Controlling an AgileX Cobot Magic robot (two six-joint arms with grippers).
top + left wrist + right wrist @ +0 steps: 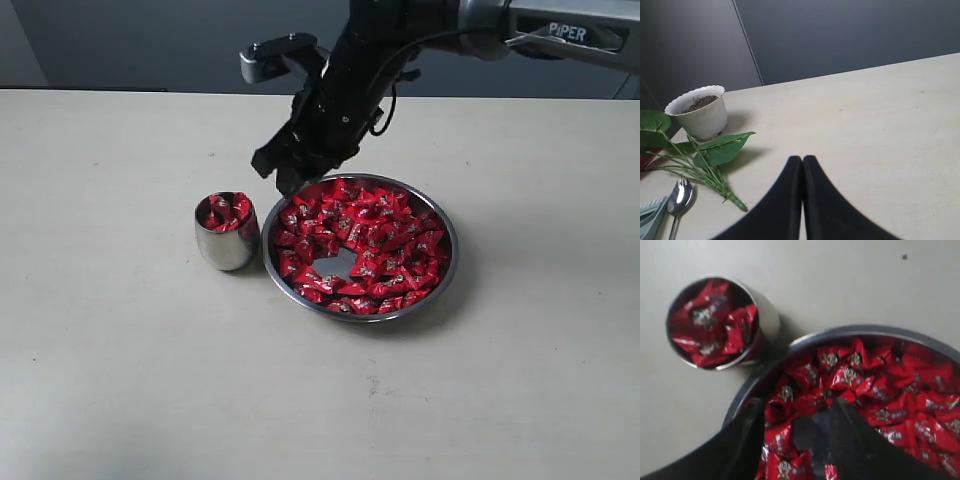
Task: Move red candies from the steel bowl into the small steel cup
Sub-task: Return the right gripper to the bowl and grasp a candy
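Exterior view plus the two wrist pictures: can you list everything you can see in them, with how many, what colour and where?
red candies: many, shiny red, most in the bowl, some in the cup
steel bowl: one, silver, mid-table
small steel cup: one, silver, close beside the bowl
table: one, beige, under everything
plant pot: one, white, soil inside, seen only in the left wrist view
leafy stem: one, green, lying beside the pot
spoon: one, silver, by the stem's cut end
right tool: one, black, open, over the bowl's edge nearest the cup
left tool: one, black, shut, above the table near the stem
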